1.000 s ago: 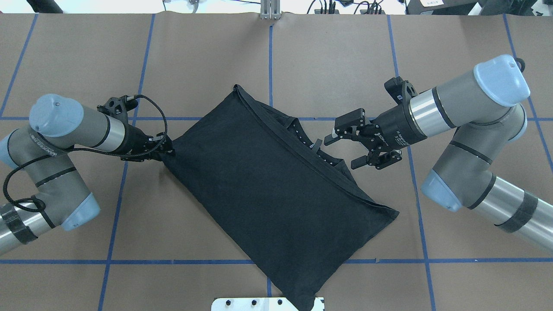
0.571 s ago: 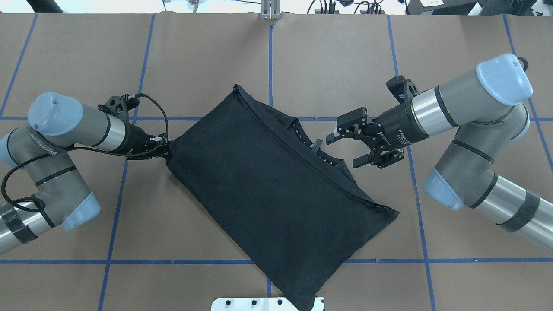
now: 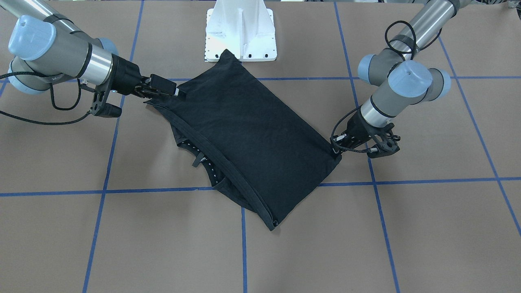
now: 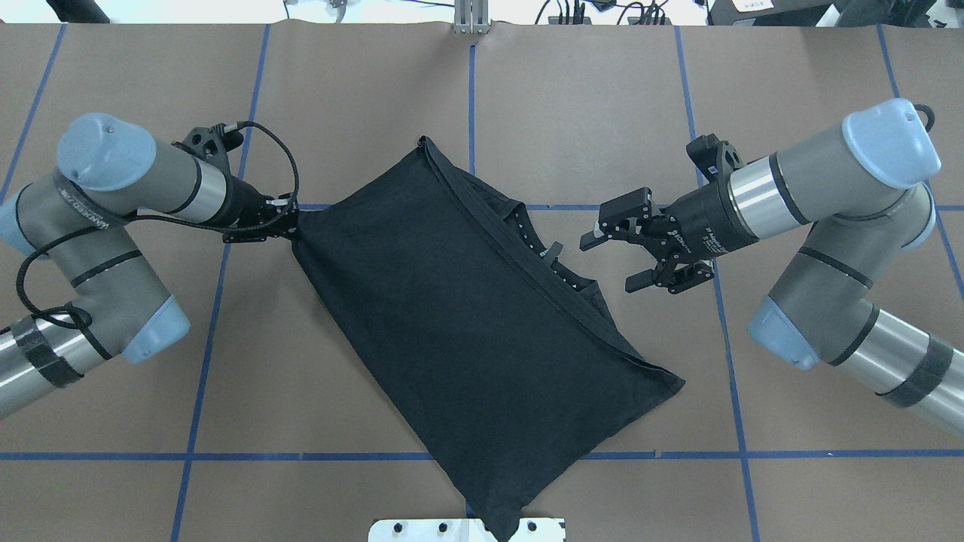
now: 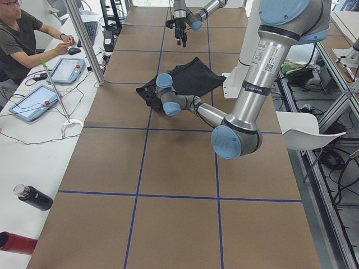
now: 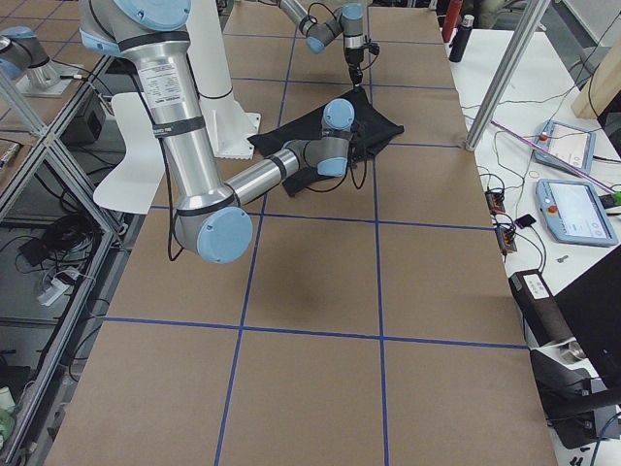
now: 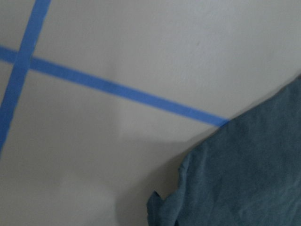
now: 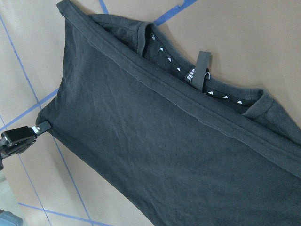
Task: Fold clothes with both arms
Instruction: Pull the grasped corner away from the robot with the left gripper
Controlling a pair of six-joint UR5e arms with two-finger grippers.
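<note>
T-shirt: folded double, one corner in hand

The T-shirt lies plain black side up, doubled over and set diagonally on the brown table between your two arms. Its near corner reaches the white base plate. The collar and neck label show beyond the doubled hem edge on the right-arm side.

Left gripper: low at the table, jaws pressed together on the shirt's left corner, and the cloth runs to a point there. The left wrist view shows only a cloth edge and blue tape.

Right gripper: jaws spread wide and holding nothing. It hangs just beside the collar, apart from the cloth.

Handling, as judged: the fabric is light, soft and limp. It will not keep a shape by itself and will likely drag and bunch on the paper surface if you pull it flat. It is not fragile and is unlikely to slip from a firm pinch.

Recommended hold: take it at corners and hem edges, catching both layers together. For the right gripper, the doubled edge near the collar looks the nearest sound purchase, and you should avoid the loose label
</note>
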